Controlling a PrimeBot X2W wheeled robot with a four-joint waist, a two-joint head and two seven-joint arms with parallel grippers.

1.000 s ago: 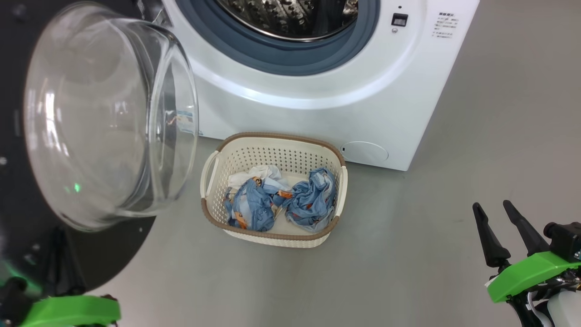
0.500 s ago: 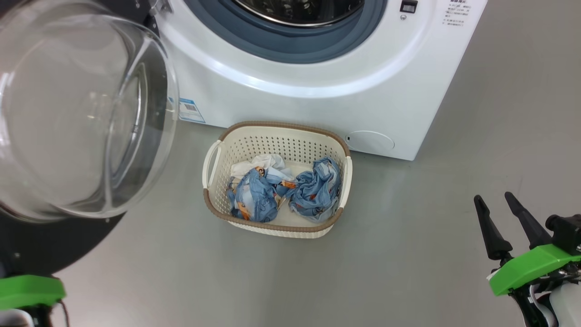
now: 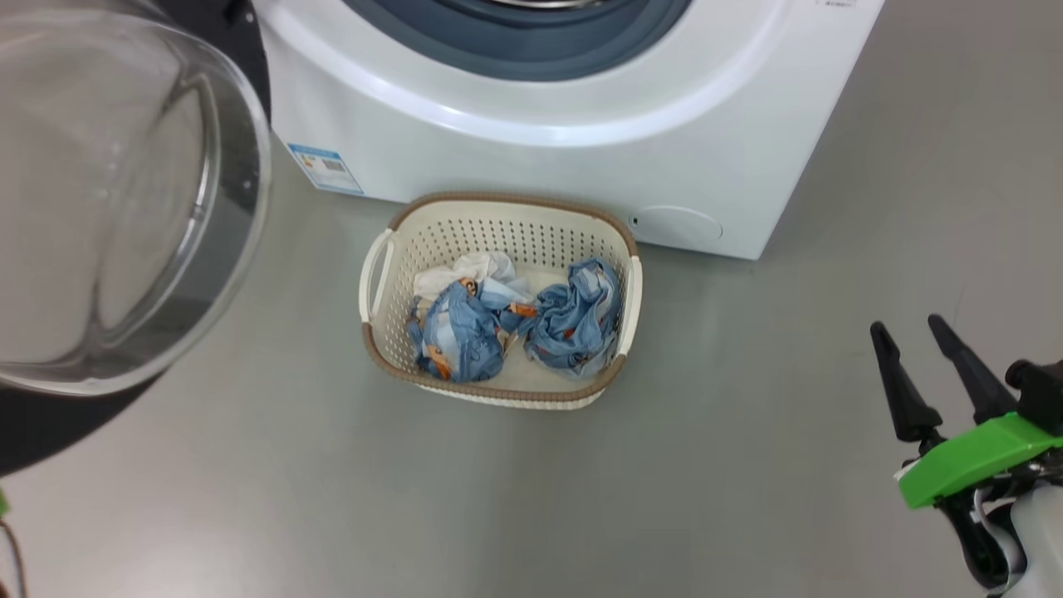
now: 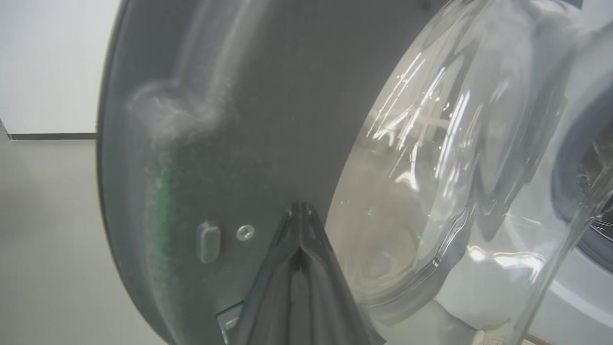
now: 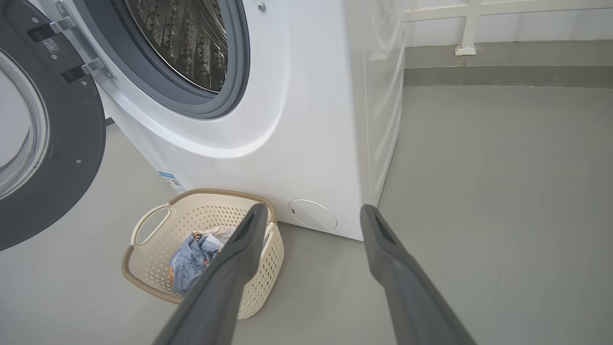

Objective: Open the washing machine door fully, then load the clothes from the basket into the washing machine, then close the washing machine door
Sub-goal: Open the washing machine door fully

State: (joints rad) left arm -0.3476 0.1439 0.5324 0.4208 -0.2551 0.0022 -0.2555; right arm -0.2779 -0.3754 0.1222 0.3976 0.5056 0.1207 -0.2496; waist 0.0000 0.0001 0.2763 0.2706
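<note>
The washing machine door (image 3: 124, 208) sits wide open, left gripper (image 4: 300, 211) pinched together by it, right gripper (image 3: 905, 324) spread empty, clothes (image 3: 465, 332) in the basket (image 3: 498, 200).

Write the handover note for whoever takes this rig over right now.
Left end effector: shut, tips at the black ring of the door.
Right end effector: open, empty, above the floor.
Clothes lie in the basket, on the floor before the washing machine.
Done: door stands wide open.
Left: load clothes, close door.
</note>
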